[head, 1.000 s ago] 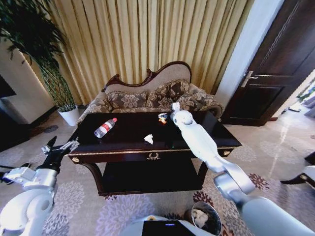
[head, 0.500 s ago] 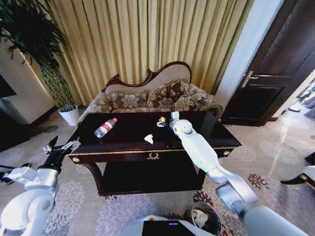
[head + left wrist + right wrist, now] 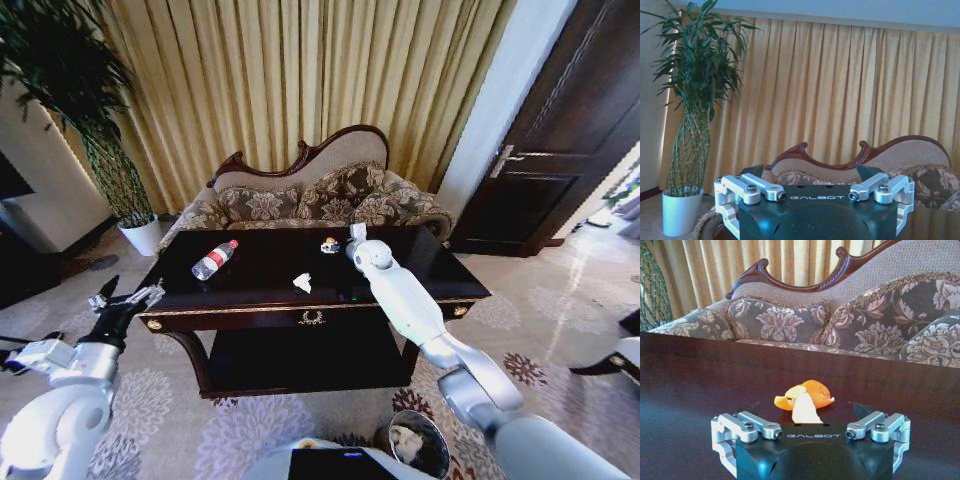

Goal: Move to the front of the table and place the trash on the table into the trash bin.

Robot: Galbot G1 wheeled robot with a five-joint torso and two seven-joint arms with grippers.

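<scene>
Right hand (image 3: 807, 412) shifted slightly over the table (image 3: 420, 262), fingers spread, orange peel (image 3: 807, 394) just ahead. Left hand (image 3: 125, 303) parked open off the table's left corner.

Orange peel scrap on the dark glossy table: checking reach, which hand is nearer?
Right. The right hand sits just before the orange peel scrap; the left hand hovers off the table's left corner.
</scene>
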